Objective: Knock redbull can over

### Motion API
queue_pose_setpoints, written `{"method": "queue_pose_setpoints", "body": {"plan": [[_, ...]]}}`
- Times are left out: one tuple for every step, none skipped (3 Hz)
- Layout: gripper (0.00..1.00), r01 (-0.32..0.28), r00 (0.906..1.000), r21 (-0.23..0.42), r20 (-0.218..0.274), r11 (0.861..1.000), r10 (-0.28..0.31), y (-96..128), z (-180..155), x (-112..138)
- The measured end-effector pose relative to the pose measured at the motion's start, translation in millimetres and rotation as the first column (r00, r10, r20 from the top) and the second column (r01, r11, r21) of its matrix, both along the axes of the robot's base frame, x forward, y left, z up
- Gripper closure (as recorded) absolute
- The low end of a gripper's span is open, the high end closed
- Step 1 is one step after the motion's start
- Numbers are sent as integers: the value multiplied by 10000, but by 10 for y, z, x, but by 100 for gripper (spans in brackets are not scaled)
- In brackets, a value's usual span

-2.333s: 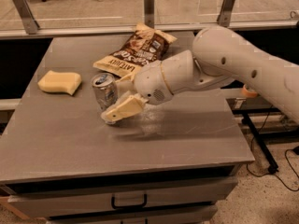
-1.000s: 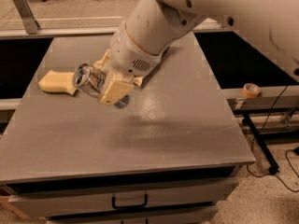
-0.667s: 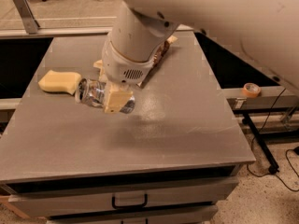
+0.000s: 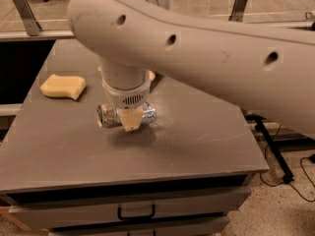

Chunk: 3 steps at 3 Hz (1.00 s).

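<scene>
Your claw [image 4: 130,123] points straight down over the left-centre part of the grey surface [image 4: 197,146], below the thick white arm [image 4: 206,48] that crosses the whole upper part of the view. The claw is closed around the redbull can [image 4: 109,116]: one tan finger [image 4: 131,120] crosses the front of the can's middle, and the other finger is hidden behind it. The can lies on its side, long axis running left to right, with its round end facing left and slightly toward you. Its silver ends stick out on both sides of the finger. A shadow sits on the surface just under the can, but you cannot tell whether the can rests on the surface or hangs just above it. The yellow sponge [image 4: 63,86] lies flat on the surface to the left and farther back, apart from the can. A drawer handle [image 4: 136,213] shows on the front below the surface edge.
</scene>
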<state>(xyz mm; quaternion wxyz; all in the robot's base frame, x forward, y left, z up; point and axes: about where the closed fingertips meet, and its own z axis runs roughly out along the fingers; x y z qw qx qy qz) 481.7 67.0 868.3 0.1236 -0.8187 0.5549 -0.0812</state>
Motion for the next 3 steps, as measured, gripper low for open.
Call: {"method": "queue_pose_setpoints", "body": {"plan": [[59, 29, 9997, -664, 252, 9978, -12, -70, -83, 53], [35, 163, 9998, -620, -102, 9979, -169, -98, -150, 54], [13, 331, 9983, -419, -473, 9986, -351, -133, -164, 77]]}}
